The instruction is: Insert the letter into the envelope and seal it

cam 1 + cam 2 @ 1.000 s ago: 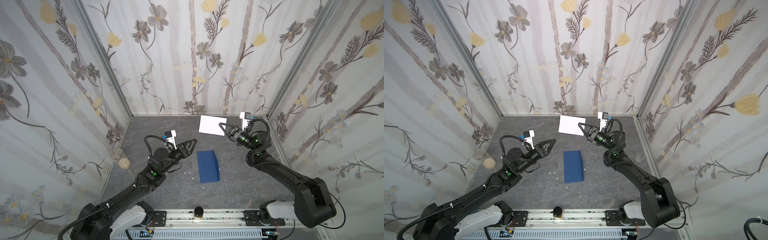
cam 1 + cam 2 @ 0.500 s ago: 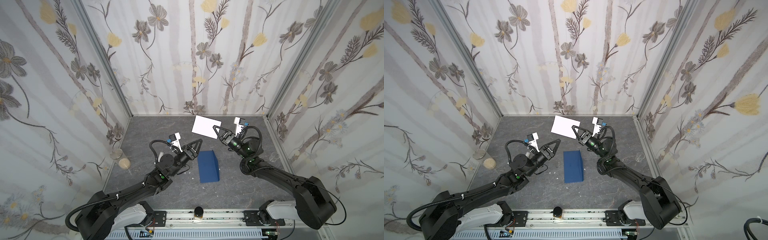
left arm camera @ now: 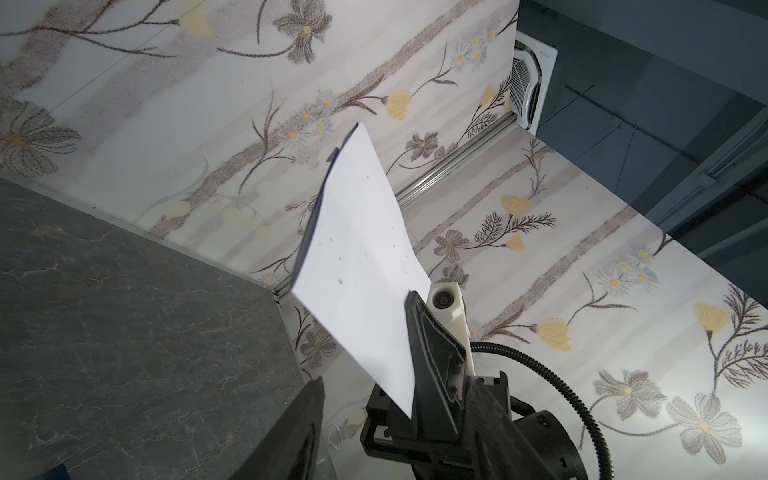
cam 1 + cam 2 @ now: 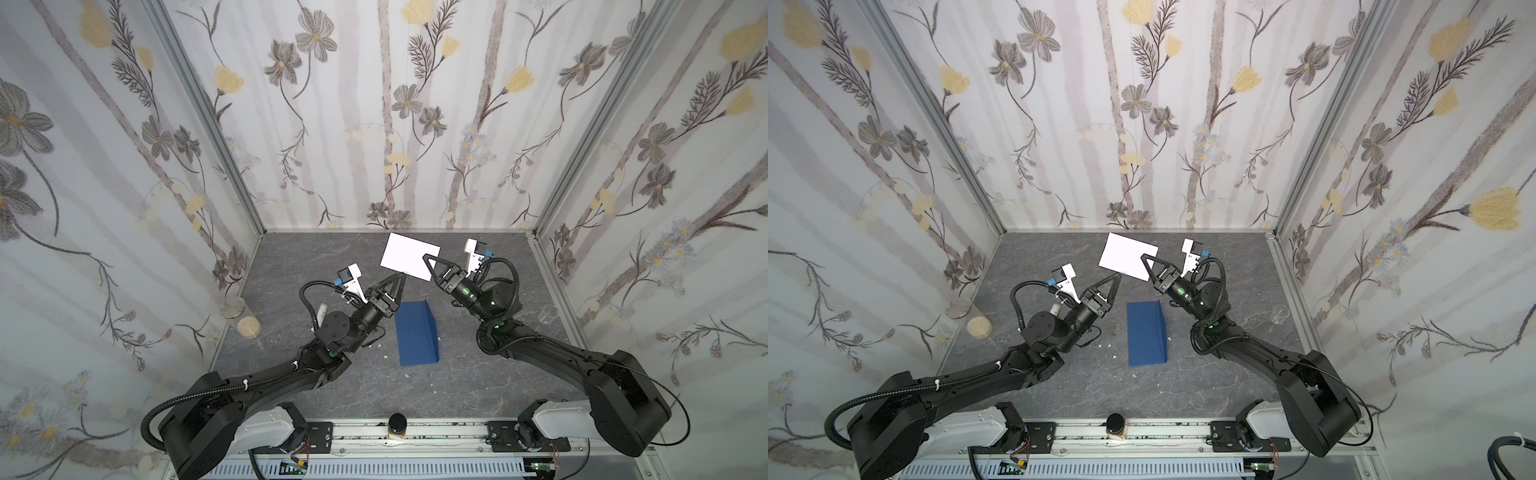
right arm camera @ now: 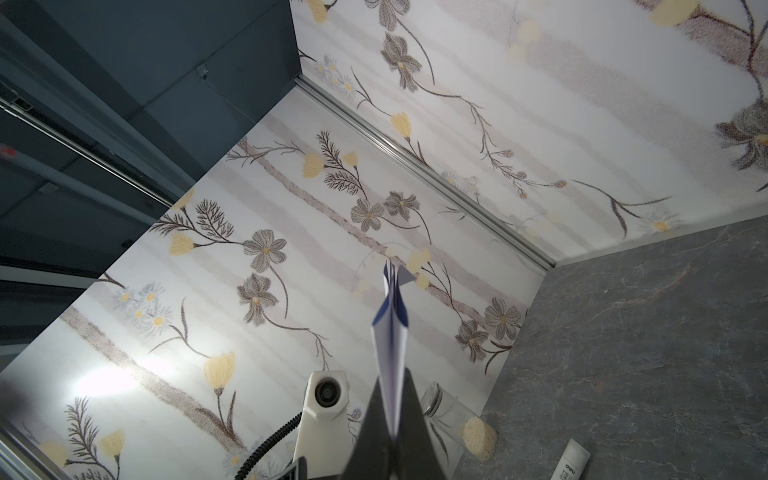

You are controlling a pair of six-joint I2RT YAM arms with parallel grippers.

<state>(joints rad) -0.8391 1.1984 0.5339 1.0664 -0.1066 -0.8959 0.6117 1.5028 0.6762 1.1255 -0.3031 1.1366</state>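
Note:
The letter (image 4: 409,254) (image 4: 1128,254) is a white sheet held up in the air near the back wall. My right gripper (image 4: 428,259) (image 4: 1147,259) is shut on its near right edge. In the right wrist view the letter (image 5: 390,353) shows edge-on, folded with blue inside, pinched in that gripper (image 5: 392,436). My left gripper (image 4: 398,277) (image 4: 1116,277) is open, its tips at about the middle of the letter's near edge. In the left wrist view the letter (image 3: 361,257) hangs ahead of that gripper (image 3: 399,382). The dark blue envelope (image 4: 417,334) (image 4: 1147,334) lies on the grey floor between the arms.
A glass jar (image 4: 241,318) with beige filling lies by the left wall. A white glue-stick tube (image 4: 322,316) lies behind the left arm. A small clear glass (image 4: 548,313) stands by the right wall. A black-capped jar (image 4: 397,424) sits on the front rail.
My right gripper has carried the letter leftward, toward the middle. The left arm has reached right and up to the letter, its jaws narrowing a little.

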